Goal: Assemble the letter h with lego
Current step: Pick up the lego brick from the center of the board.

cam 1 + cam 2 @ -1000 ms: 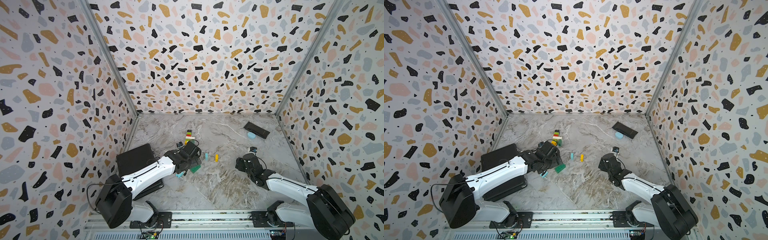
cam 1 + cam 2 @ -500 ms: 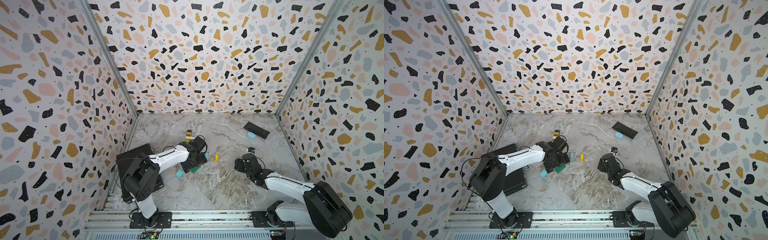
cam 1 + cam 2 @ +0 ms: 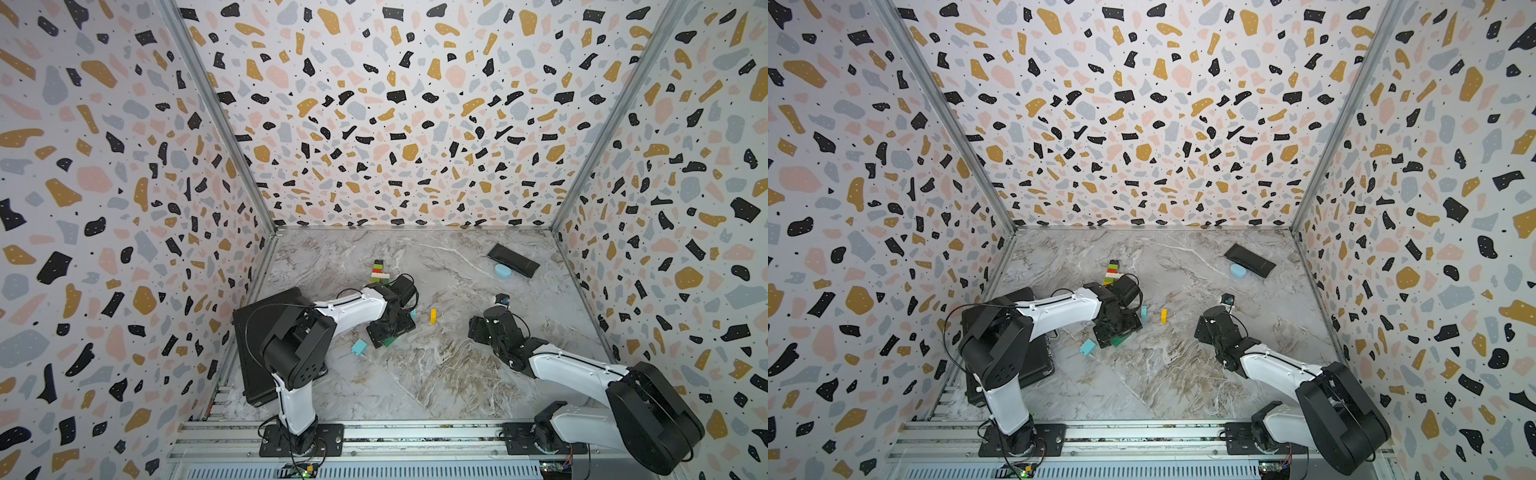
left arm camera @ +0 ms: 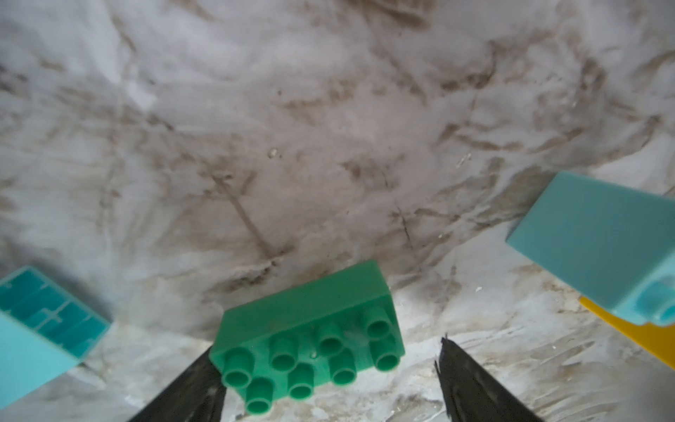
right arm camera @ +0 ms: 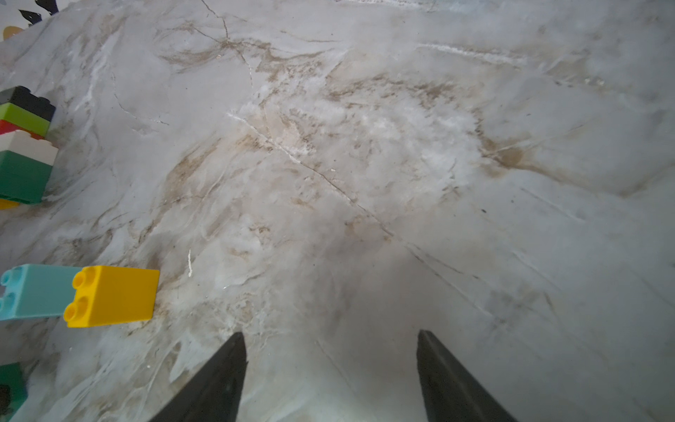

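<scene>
Left gripper (image 4: 327,345): jaws apart, straddling the dark green brick (image 4: 307,329), not clamped.
Dark green brick: on the table (image 3: 415,374) between those jaws, studs facing the wrist; one finger (image 4: 190,387) just beside it.
Handling: light, rigid, slick plastic; probably best pinched across the smooth long walls, clear of studs.
Stack (image 3: 378,272): just beyond the left gripper.
Yellow brick (image 3: 433,316): between the two grippers.
Right gripper (image 5: 330,333): jaws apart, empty.

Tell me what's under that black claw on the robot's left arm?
A dark green studded plastic brick lies on the marble table between the open fingers of the left gripper, studs facing the wrist camera. In both top views only its corner shows; the gripper covers the rest.
</scene>
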Controlling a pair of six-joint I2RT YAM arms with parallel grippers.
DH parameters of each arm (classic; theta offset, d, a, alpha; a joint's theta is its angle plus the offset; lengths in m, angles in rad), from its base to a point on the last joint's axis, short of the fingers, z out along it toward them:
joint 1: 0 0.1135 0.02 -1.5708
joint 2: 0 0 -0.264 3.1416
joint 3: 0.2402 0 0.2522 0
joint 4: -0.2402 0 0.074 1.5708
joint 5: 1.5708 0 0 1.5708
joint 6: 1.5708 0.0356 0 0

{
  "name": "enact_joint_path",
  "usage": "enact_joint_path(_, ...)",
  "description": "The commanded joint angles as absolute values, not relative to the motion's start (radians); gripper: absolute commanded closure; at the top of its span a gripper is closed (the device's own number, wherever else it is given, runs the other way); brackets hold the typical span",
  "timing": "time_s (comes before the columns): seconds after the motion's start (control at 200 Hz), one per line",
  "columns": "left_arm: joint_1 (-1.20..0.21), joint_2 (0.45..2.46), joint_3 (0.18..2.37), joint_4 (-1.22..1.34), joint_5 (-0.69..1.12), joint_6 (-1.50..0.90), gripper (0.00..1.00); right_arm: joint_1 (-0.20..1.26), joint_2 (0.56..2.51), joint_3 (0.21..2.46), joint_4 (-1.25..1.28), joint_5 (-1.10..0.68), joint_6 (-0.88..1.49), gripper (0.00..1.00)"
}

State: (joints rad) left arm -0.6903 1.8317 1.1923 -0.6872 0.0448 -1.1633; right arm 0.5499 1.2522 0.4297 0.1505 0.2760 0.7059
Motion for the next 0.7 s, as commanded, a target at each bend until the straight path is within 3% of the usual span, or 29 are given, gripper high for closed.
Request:
enact_joint_path(0.0, -0.692, 1.842, 1.221, -0.719, 0.032, -1.153, 0.16, 0.548, 1.258, 0.464, 0.148, 0.273, 0.696, 0.25)
enact_joint_path(0.696, -0.692, 1.910, 1.302, -0.801, 0.000, -1.078, 0.23, 0.548, 1.252, 0.465, 0.144, 0.272, 0.696, 0.25)
